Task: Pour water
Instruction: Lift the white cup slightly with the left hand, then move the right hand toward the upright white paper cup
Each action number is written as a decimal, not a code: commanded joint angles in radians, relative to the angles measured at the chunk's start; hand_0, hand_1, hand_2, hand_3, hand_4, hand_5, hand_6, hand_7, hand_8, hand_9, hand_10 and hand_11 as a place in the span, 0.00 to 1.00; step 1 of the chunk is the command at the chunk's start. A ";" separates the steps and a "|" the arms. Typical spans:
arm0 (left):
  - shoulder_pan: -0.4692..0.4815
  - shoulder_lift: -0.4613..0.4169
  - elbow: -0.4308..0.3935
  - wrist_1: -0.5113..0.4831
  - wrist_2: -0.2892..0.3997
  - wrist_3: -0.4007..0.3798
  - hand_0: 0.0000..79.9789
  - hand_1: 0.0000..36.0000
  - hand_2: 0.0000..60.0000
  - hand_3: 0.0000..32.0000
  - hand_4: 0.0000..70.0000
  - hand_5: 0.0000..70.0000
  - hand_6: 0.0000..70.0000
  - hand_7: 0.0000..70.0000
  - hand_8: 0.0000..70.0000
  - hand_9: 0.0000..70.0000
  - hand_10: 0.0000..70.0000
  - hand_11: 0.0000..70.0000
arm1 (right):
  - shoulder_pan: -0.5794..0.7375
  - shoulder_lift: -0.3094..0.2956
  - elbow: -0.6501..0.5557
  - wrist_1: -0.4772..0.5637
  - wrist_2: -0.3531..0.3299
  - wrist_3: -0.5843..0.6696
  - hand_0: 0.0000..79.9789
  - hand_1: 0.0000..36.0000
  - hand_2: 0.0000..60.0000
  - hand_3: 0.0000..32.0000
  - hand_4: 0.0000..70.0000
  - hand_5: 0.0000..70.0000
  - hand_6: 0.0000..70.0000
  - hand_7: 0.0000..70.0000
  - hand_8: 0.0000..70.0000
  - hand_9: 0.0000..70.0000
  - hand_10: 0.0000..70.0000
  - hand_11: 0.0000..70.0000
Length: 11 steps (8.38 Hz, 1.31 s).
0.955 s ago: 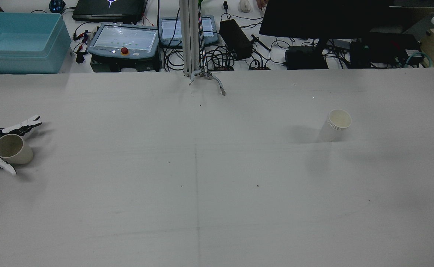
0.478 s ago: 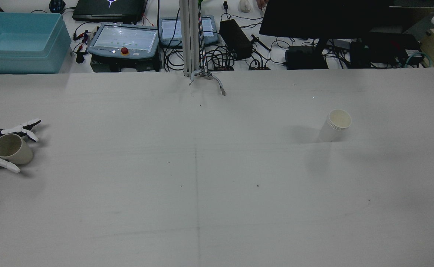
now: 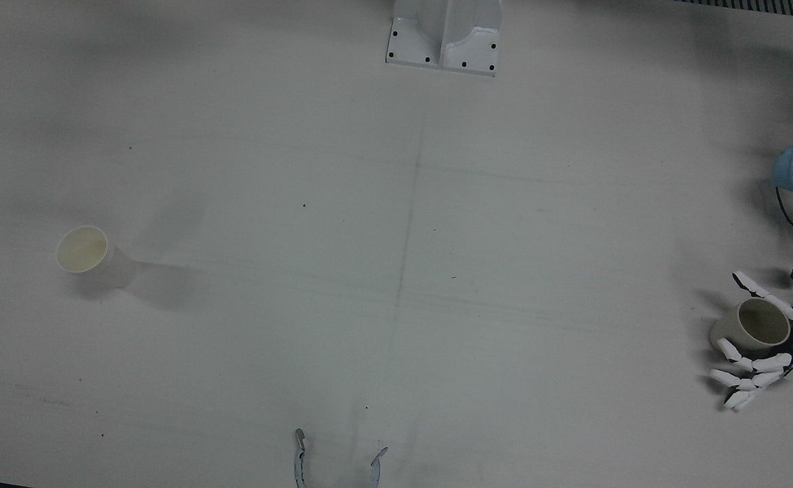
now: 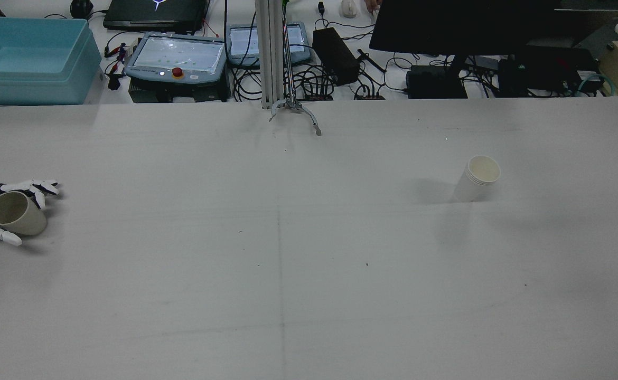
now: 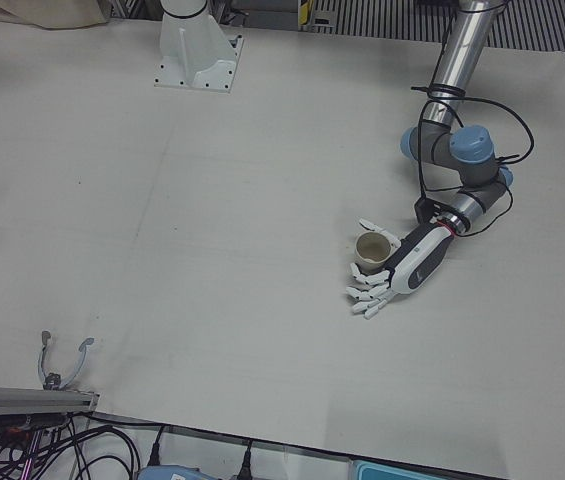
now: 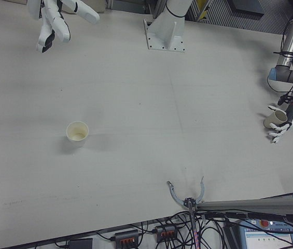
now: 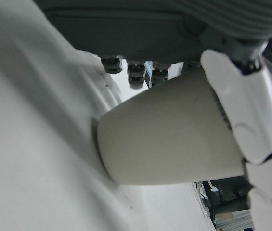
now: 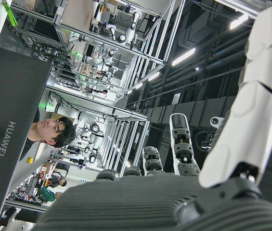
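The left hand point(image 5: 394, 275) sits low well in from the table's point(image 4: 288, 264) edge, fingers point(image 3: 742, 376) curled around the beige cup point(image 3: 752, 327) but seemingly not yet clamped, likely settling a side grip that keeps it upright for carrying. Well apart across the table stands the white paper cup point(image 4: 478, 178), open mouth up, presumably the receiver. Farthest off, the right hand point(image 6: 55, 18) hangs raised with fingers spread, holding nothing
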 commanded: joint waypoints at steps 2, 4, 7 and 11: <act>-0.004 0.005 -0.001 0.013 -0.001 -0.023 0.53 0.55 1.00 0.00 1.00 0.61 0.13 0.28 0.07 0.07 0.06 0.08 | -0.001 0.002 0.002 0.000 0.002 0.003 0.59 0.39 0.21 0.00 0.14 0.28 0.09 0.19 0.00 0.02 0.00 0.00; -0.012 0.007 -0.009 0.014 -0.001 -0.034 0.49 0.73 1.00 0.00 1.00 0.61 0.13 0.23 0.09 0.08 0.08 0.11 | 0.002 0.015 0.005 0.000 0.000 0.003 0.59 0.40 0.22 0.00 0.15 0.29 0.09 0.19 0.00 0.02 0.00 0.00; -0.064 0.025 -0.154 0.082 -0.007 -0.079 0.55 0.82 1.00 0.00 1.00 0.61 0.12 0.20 0.09 0.08 0.07 0.11 | 0.005 0.031 -0.064 0.002 0.012 0.004 0.59 0.42 0.24 0.00 0.16 0.31 0.10 0.22 0.01 0.02 0.00 0.00; -0.058 0.022 -0.308 0.217 -0.094 -0.145 0.54 0.81 1.00 0.00 1.00 0.57 0.12 0.19 0.08 0.07 0.05 0.08 | -0.027 0.065 -0.417 0.273 0.014 0.020 0.59 0.43 0.25 0.00 0.12 0.24 0.07 0.12 0.00 0.00 0.00 0.00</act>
